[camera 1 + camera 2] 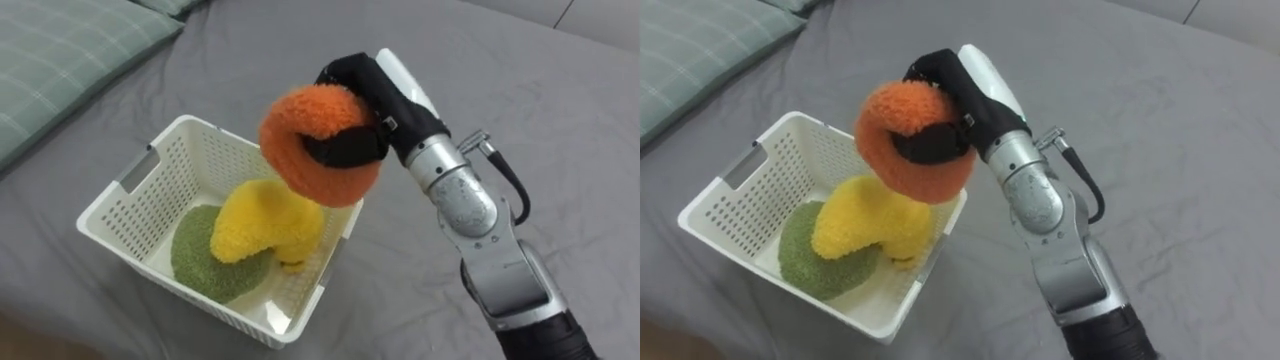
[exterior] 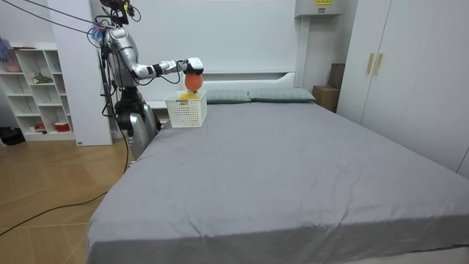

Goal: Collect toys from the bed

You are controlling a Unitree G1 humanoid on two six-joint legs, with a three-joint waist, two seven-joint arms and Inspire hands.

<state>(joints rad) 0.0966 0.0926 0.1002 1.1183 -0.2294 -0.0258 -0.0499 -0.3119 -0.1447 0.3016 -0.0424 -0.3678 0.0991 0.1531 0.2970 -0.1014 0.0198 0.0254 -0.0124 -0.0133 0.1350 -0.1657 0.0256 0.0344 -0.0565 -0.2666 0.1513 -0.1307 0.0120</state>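
Yellow plush toy point(image 1: 265, 220) and green plush toy point(image 1: 200, 255) already lie in the white basket point(image 1: 120, 225). Mid-frame above it, the right robot hand point(image 1: 368, 85) is clamped on the orange plush ring point(image 1: 300, 120).

Grey bed point(image 1: 500, 60) w/ white basket point(image 1: 195, 165), pillow point(image 1: 60, 60)

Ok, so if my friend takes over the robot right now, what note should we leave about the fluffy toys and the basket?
Right hand: shut on the orange toy, holding it just above the white basket, which sits on the bed.
Done: the yellow toy and the green toy lie in the basket.
Left: lower the orange toy over the basket and open the hand so it drops in with the others.
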